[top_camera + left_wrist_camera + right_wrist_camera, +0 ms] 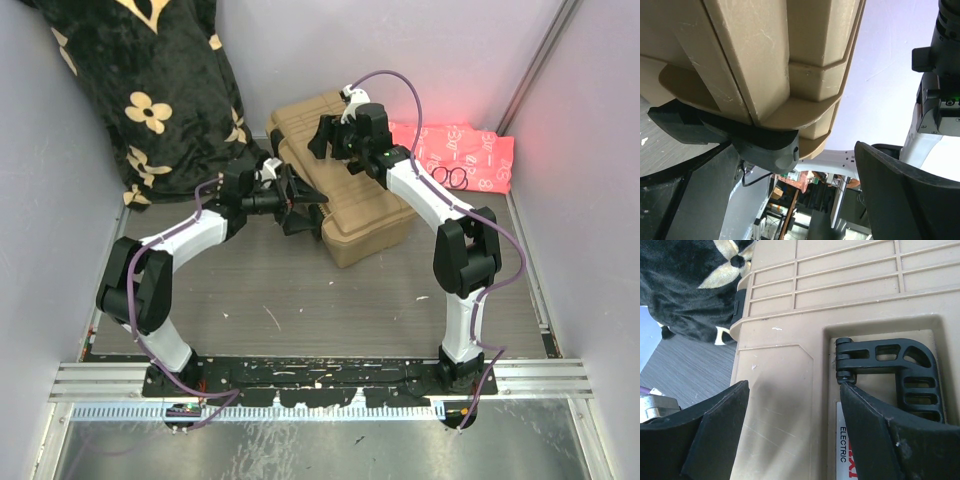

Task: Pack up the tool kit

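Note:
The tan toolbox point(352, 205) stands at the middle back of the table with its ribbed lid down. My left gripper point(296, 206) is open at the box's left side. In the left wrist view its jaws stand wide apart point(800, 200) just under the box's corner point(790, 75), and a black latch point(767, 147) sits by the left finger point(690, 200). My right gripper point(335, 135) hovers open over the lid point(785, 390). Its right finger point(890, 440) is next to the black folded handle point(905, 375). No pliers or screwdrivers show clearly.
A black floral blanket point(150, 90) is piled at the back left, against the box; it also shows in the right wrist view point(690, 285). A pink patterned cloth point(470, 155) lies at the back right with small black loops point(450, 178) on it. Walls close both sides.

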Robot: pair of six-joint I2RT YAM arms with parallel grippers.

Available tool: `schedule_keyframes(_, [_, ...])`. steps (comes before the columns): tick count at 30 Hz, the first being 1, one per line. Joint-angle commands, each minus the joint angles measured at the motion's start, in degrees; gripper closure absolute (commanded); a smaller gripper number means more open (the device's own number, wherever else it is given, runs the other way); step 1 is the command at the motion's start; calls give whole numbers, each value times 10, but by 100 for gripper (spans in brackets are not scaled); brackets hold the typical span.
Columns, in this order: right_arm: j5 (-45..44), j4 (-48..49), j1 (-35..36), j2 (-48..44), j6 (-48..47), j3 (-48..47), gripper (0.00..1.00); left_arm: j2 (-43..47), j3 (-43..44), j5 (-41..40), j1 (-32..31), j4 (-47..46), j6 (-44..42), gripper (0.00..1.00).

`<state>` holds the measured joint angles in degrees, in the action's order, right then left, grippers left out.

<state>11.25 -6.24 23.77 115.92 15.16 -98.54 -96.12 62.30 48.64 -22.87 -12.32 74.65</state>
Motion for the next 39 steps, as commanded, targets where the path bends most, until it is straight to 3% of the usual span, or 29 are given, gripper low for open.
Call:
schedule_keyframes(1, [-31,-386,-9,140,23,104,20,21,82,1,-3,24,-41,4])
schedule_keyframes(7, [-27,-383,-10,143,26,101,20,21,136,-8,-4,152,-111,4])
schedule_keyframes(22, [-27,-377,-9,138,27,111,20,-28,147,-48,-6,304,-180,4])
schedule_keyframes(34, [-29,-379,-10,134,27,111,20,-39,167,-66,-11,283,-188,5])
schedule_keyframes(39, [-29,-379,-10,134,26,112,20,-21,137,-60,-11,191,-140,6])
